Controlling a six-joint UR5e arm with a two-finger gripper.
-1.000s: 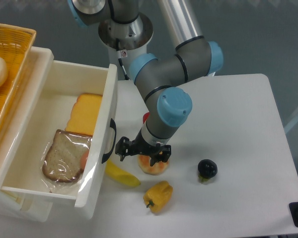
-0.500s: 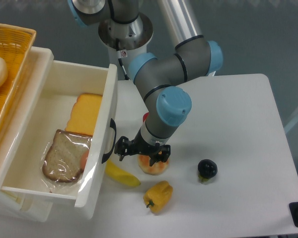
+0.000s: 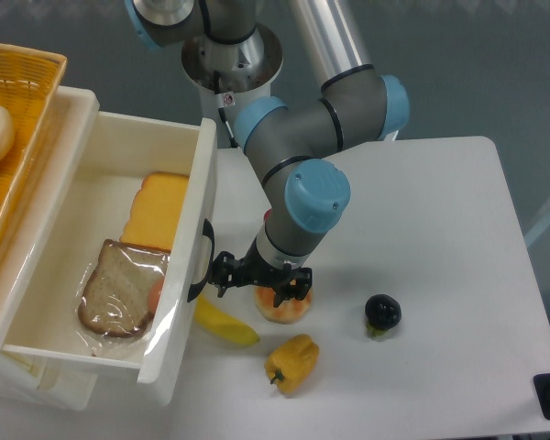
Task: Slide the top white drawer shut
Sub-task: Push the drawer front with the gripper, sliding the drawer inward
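Drawer [image 3: 119, 247]: pulled out at left, front panel facing pincer.
Pincer [image 3: 259, 280]: prongs apart, empty, just right of handle [image 3: 203, 260], near banana [image 3: 225, 323].
Worktop [image 3: 440, 229]: dark round object on right.

One banana [image 3: 225, 323], one pepper [image 3: 291, 360], two bread slices [image 3: 119, 286]

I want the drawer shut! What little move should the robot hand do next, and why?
Probably keep sliding left until the gripper meets the front panel of the top white drawer, then push. The drawer is pulled far out, showing the bread inside, and the gripper sits just right of its black handle, not clearly touching yet.
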